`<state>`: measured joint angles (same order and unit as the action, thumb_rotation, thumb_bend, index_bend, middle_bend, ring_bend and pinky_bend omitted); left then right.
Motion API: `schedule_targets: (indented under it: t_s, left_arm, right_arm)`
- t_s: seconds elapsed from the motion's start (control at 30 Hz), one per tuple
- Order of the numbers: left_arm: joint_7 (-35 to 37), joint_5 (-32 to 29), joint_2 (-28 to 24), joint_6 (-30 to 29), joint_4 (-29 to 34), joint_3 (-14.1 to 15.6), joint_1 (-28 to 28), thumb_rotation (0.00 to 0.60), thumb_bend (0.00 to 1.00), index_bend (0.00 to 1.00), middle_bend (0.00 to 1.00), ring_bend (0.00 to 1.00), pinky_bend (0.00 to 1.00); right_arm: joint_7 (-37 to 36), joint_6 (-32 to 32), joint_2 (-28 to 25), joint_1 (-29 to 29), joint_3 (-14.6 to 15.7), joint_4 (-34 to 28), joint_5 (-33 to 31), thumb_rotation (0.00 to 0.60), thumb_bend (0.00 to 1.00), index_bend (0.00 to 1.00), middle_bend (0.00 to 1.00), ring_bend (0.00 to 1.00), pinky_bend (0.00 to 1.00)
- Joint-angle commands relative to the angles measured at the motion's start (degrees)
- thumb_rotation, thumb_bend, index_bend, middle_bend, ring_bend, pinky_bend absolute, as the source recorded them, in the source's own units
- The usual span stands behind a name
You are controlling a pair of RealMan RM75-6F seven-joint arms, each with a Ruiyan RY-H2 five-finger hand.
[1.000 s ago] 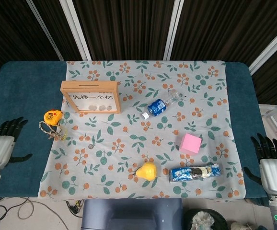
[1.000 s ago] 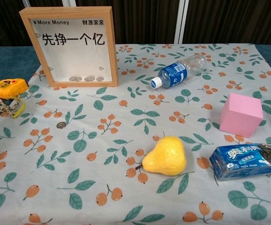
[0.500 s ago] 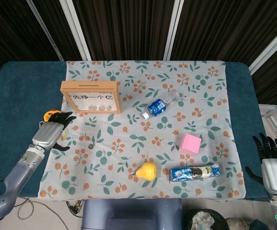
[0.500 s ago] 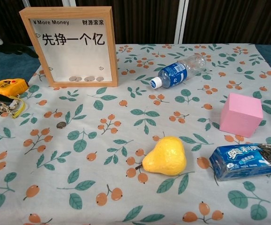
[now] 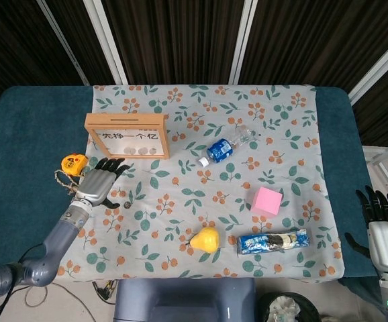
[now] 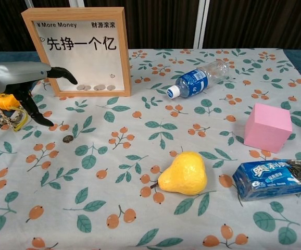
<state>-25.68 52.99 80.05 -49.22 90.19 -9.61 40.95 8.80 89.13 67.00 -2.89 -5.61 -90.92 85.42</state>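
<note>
Left hand (image 5: 99,182) hovers over the floral cloth (image 5: 180,221) at the tabletop's left side, fingers spread, holding nothing. The coin (image 5: 123,203) lies flat on the cloth just beside the hand, at about 4 o'clock from the palm in the head view; in the chest view the coin (image 6: 67,139) sits just past the lower fingertip, seemingly not touched. Being round, it has no long axis to line up with. Yellow tape measure (image 5: 74,164) with its cord lies at 10 o'clock from the hand, near; wooden coin frame (image 5: 126,135) stands at 1 o'clock, its slot on the top edge. Right hand (image 5: 385,228) stays off the cloth at the far right edge, fingers apart, empty, well apart from the coin. The left hand is plainly the nearer one.
</note>
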Motion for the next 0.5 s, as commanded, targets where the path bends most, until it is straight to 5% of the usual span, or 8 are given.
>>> schedule_targets:
  t_s: [0.03,0.5]
  left_arm:
    - [-1.2,-0.9,1.6,-0.1,-1.5,0.5,1.2,0.6,0.09,0.16,0.0,0.0,0.0]
    - [-2.1,-1.7,4.4,-1.0,-4.3,2.6,2.5,0.6,0.09,0.17,0.0,0.0,0.0]
  right_arm:
    - [0.0,0.0,0.0,0.0,0.0,0.1,0.0,0.6,0.3,0.08,0.0,0.0,0.0]
    - [0.1,-0.2,-0.2,0.0,0.0,0.0,-0.1,0.6,0.3,0.08,0.0,0.0,0.0]
